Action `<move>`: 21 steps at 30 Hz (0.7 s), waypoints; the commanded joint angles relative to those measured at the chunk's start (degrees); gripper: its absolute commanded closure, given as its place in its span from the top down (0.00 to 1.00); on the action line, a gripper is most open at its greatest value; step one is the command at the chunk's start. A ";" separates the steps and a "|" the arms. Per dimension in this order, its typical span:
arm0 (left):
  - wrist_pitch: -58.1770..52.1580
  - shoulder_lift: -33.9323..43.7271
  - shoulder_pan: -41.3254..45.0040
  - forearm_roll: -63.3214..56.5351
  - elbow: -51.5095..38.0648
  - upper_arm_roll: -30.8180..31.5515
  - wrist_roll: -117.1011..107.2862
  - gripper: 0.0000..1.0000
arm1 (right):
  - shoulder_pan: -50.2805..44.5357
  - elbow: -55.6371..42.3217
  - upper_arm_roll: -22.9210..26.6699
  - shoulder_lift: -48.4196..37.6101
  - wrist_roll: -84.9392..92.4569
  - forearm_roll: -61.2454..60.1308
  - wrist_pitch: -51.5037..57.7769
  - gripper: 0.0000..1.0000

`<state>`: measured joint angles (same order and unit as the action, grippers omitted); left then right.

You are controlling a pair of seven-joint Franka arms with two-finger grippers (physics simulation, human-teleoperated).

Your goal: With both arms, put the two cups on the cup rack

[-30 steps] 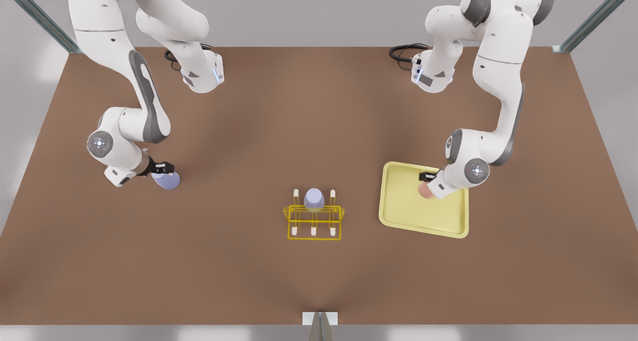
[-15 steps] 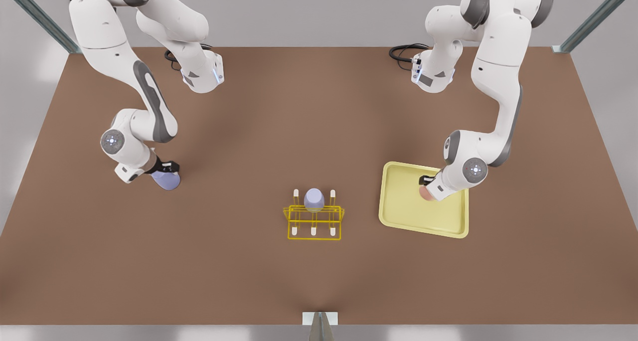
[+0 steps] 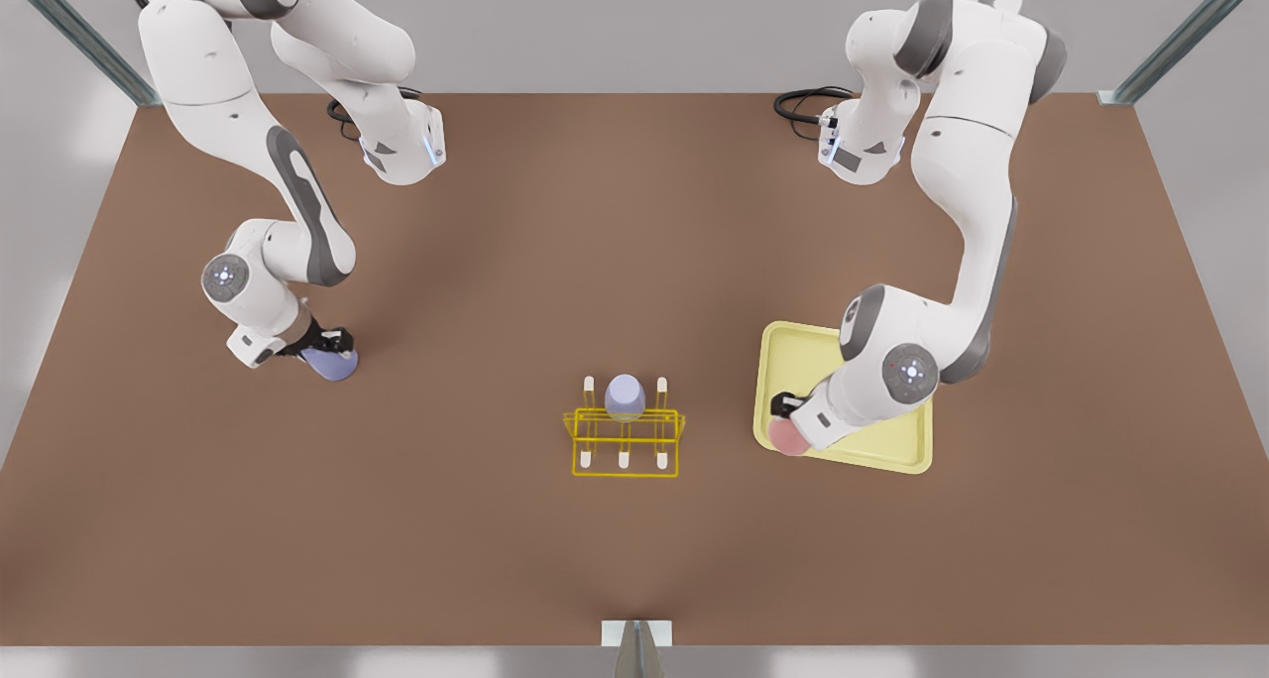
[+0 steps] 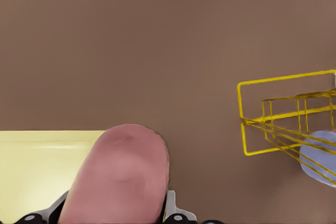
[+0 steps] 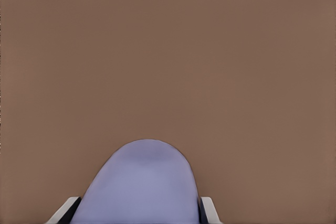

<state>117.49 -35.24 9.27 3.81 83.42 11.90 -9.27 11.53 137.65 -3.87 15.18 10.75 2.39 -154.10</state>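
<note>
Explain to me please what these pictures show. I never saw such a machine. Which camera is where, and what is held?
These are simulated renders of two white robot arms over a brown table. The front view looks down on everything; each other picture comes from a camera on one wrist. The left gripper, at the front view's right, holds a pink cup at the edge of a pale yellow tray. The right gripper holds a lavender cup. Between them stands a yellow wire cup rack, with another lavender cup on it.

The pale pink tapered cup (image 3: pixel 788 439) sits clamped in the left gripper (image 3: pixel 790 406). The pale lavender tapered cup (image 3: pixel 330 363) sits clamped in the right gripper (image 3: pixel 333 342). The bright-yellow wire cup rack (image 3: pixel 625 438) stands between both grippers, nearer the left one.
</note>
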 commanded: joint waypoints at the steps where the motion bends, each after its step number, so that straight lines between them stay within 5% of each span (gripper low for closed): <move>1: -5.87 -3.07 -0.05 2.08 -6.76 1.54 -25.10 0.79 | -0.02 -0.10 0.00 -0.07 1.73 0.60 -0.32 0.69; 4: -5.43 -9.14 0.22 3.31 -18.38 5.58 -28.78 0.79 | -0.63 -1.42 -0.79 -1.03 1.20 0.43 1.35 0.69; 12: -3.23 -17.23 1.89 4.36 -28.75 11.04 -29.41 0.79 | -1.86 -11.88 -12.65 0.28 1.11 -11.69 7.32 0.70; 21: -0.59 -18.81 5.23 4.54 -29.46 10.77 -30.55 0.80 | -9.42 -54.41 -13.97 20.14 -1.78 -22.34 34.21 0.70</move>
<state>115.49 -54.06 14.41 8.13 54.03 22.68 -29.83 2.85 86.52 -17.86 33.63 13.29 -19.02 -133.19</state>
